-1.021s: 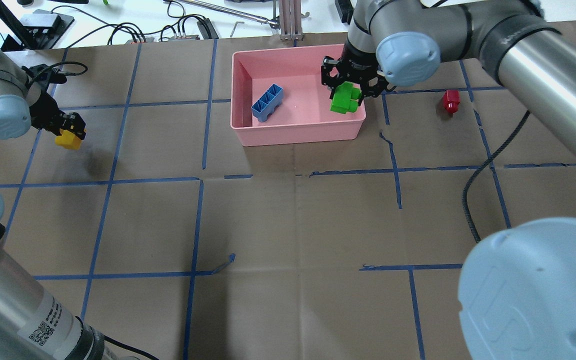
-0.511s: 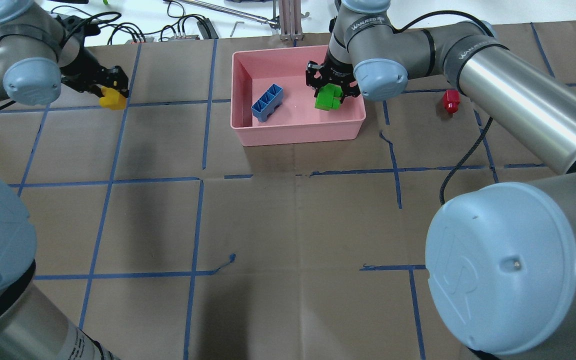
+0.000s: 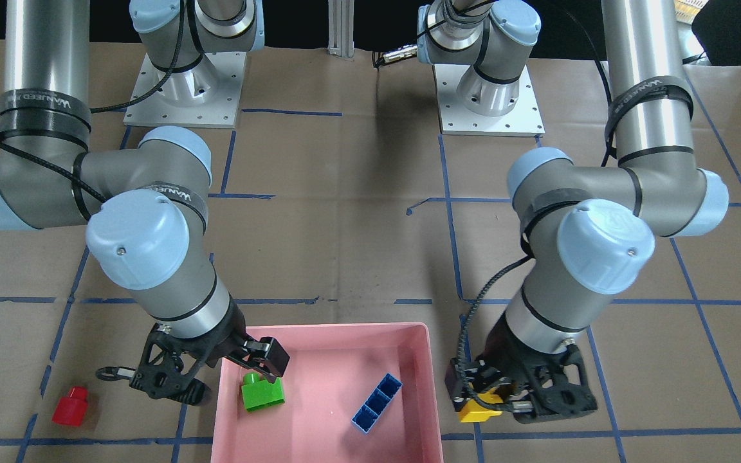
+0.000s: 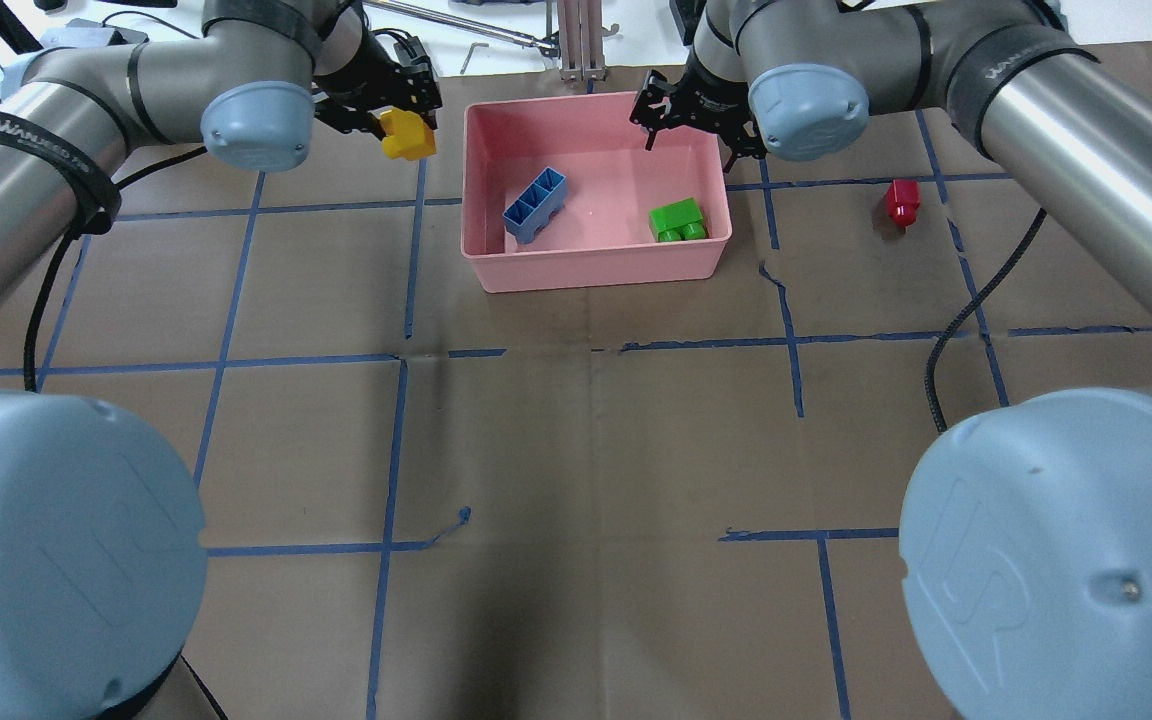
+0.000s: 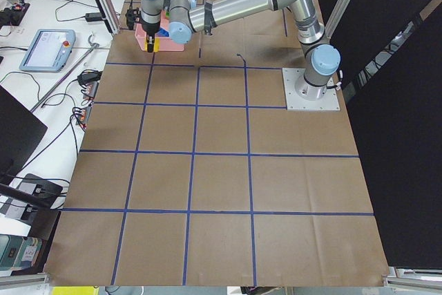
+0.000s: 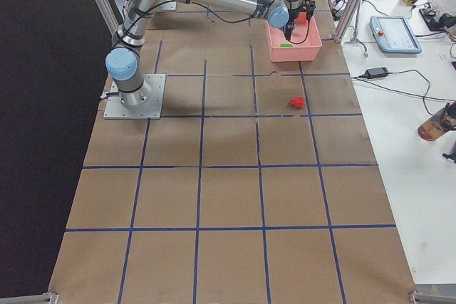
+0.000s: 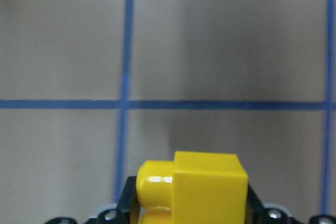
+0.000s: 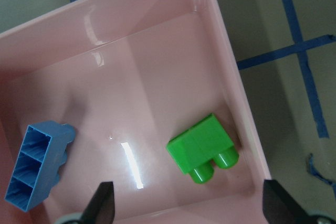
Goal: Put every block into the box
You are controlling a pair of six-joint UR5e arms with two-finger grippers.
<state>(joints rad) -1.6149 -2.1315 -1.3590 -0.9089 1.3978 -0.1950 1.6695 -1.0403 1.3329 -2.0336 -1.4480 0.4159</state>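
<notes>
My right claw (image 4: 694, 133) hangs open and empty over the box (image 4: 596, 270), whose green block (image 4: 678, 220) lies just below it, near the box's right wall. My left claw (image 4: 398, 118) grips the yellow block (image 4: 407, 135) just outside the box's left wall, likely to lift it in. The red block (image 4: 902, 201) waits well right of the box.

Plenty of room mid-box
A clear strip of floor is left in the box (image 4: 596, 268) between the blue block (image 4: 534, 205) and the green block (image 4: 678, 220), which is tucked close into a corner. The red block (image 4: 902, 202) is ringed by bare tabletop (image 4: 586, 450), well apart from the box.
</notes>
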